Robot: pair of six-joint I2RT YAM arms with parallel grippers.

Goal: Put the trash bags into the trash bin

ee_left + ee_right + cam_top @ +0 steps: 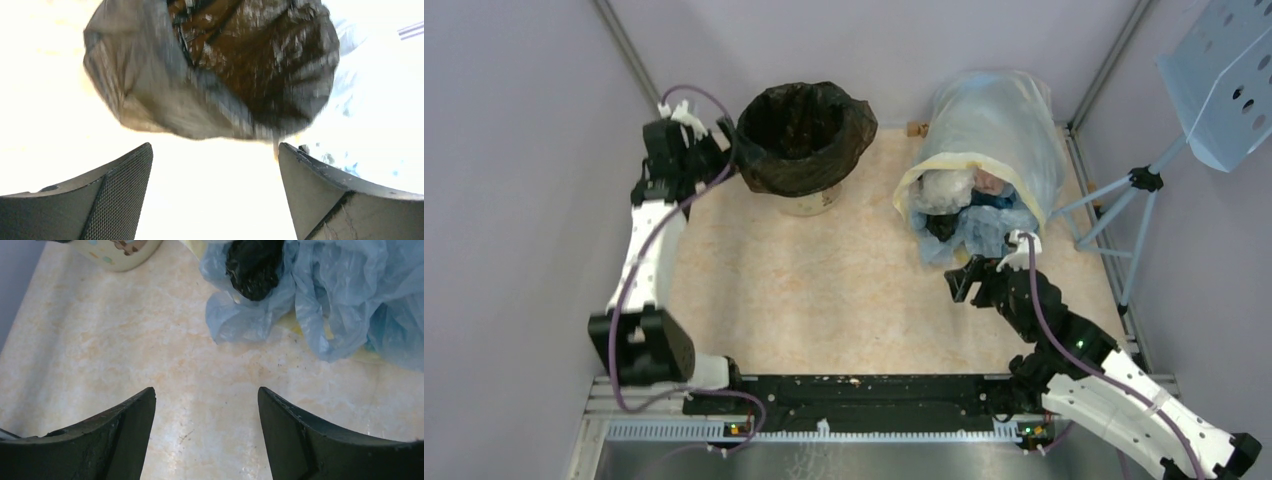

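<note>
A pale marbled table [824, 300] filled most of the overhead view. At its far right a big see-through sack [1004, 120] lay on its side with its mouth facing me. At the far left stood the trash bin [809, 204], a cream tub, upright, with a black liner [804, 135] folded over its rim. The bin and the sack were well apart.

Pale blue bags [989, 228] spilled from the sack's mouth onto the table, and a crumpled black bag [942, 226] sat among them at the front edge.

My left pincer [727, 140] hung just beside the bin's left rim with its fingers spread wide and nothing between them. In my left wrist view the liner looked blurred. My right pincer [962, 276] hovered over bare table near the blue bags, also spread wide and empty, not touching them.
</note>
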